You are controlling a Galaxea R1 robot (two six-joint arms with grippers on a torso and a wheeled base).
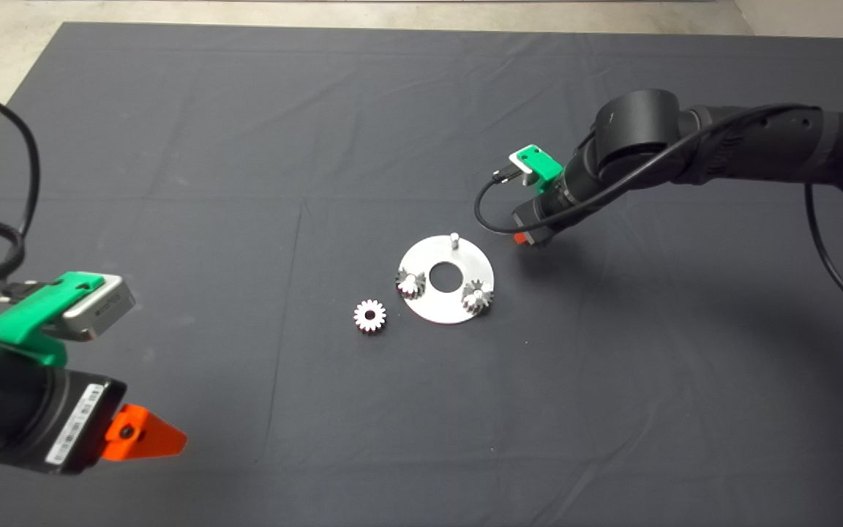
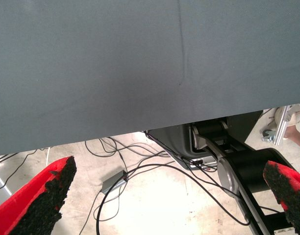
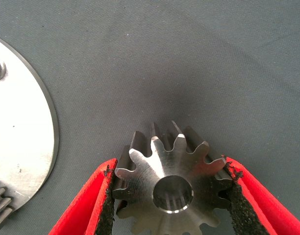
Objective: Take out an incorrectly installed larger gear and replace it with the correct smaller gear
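A: Nearest the lens, lower left of the head view: left claw point(image 1: 145, 433), red wedge fingers on a green and black body, parked over the table point(image 1: 173, 146) with its dark creased mat.
B: Spread wide, holding nothing; gritty black pads point(image 2: 52, 196) far apart.
A: Right claw point(image 3: 172, 196)?
B: Just right of the round brushed-metal plate point(image 1: 447, 304), clenched on the larger gear point(image 3: 170, 188): thick grey steel, long shadowed flanks, round bore.
A: On the plate?
B: Two dark toothed gears point(image 1: 410, 283) on pins, one bare pin point(image 1: 454, 238), a central hole.
A: The smaller gear point(image 1: 370, 315)?
B: Flat on the mat, just left of the plate; bright silver, short even teeth.
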